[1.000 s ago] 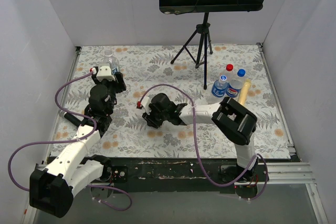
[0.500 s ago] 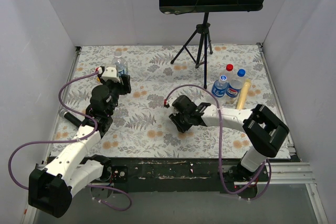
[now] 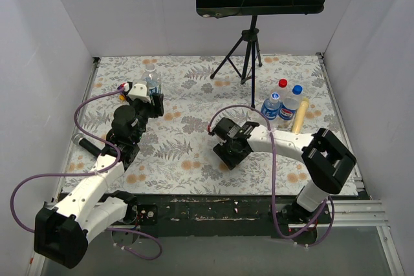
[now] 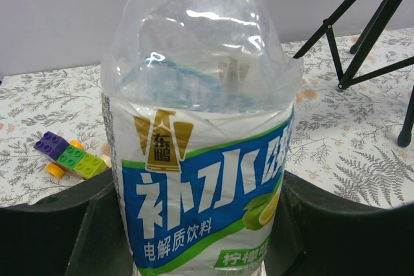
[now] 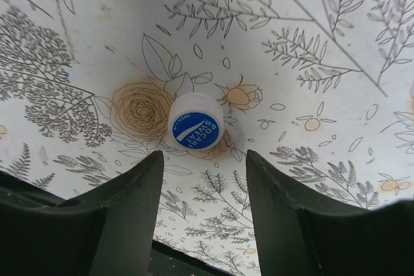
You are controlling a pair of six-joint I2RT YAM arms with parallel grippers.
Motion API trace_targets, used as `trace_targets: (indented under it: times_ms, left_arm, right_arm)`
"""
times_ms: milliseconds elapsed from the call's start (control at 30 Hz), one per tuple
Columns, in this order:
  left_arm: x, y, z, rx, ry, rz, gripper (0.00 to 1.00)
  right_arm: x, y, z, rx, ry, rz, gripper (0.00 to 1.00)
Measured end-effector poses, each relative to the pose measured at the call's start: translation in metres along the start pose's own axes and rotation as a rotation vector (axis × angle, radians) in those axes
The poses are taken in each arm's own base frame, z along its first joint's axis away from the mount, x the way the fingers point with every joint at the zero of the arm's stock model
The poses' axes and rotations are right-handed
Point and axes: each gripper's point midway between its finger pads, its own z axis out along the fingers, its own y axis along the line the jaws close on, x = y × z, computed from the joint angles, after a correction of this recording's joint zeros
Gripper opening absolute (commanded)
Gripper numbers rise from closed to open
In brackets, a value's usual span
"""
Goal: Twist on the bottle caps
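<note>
L gripper (image 3: 150, 98) is clamped on a bottle (image 4: 200, 159), both jaws pressing the sides of its blue label. The bottle is at approx. 10 o'clock of the table (image 3: 194, 88). R gripper (image 5: 204, 189) is apart and points down at the table near centre, a bit twd 5 o'clock. A cap (image 5: 195, 121), white w/ blue top, lies on the table just beyond the tips, touching neither. Other bottles (image 3: 272, 109) stand at 2 o'clock.
</note>
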Motion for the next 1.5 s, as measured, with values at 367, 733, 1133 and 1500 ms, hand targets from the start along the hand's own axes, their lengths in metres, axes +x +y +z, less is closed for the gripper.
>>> trace_targets:
  times_ms: [367, 733, 1133, 1500]
  left_arm:
    - [-0.002, 0.000, -0.002, 0.004, -0.005, 0.013, 0.53]
    - [-0.003, -0.001, -0.003, 0.009, -0.005, 0.024, 0.53]
    - [-0.003, -0.002, -0.004, 0.013, -0.004, 0.029, 0.52]
    - [-0.003, -0.004, -0.004, 0.021, -0.004, 0.035, 0.52]
  right_arm:
    - [-0.045, 0.006, -0.019, 0.001, 0.011, -0.005, 0.60]
    - [-0.033, 0.005, -0.006, 0.013, 0.126, -0.030, 0.52]
    - [-0.029, 0.006, 0.001, 0.011, 0.159, -0.037, 0.45]
    - [-0.029, 0.007, 0.002, 0.010, 0.162, -0.039, 0.43]
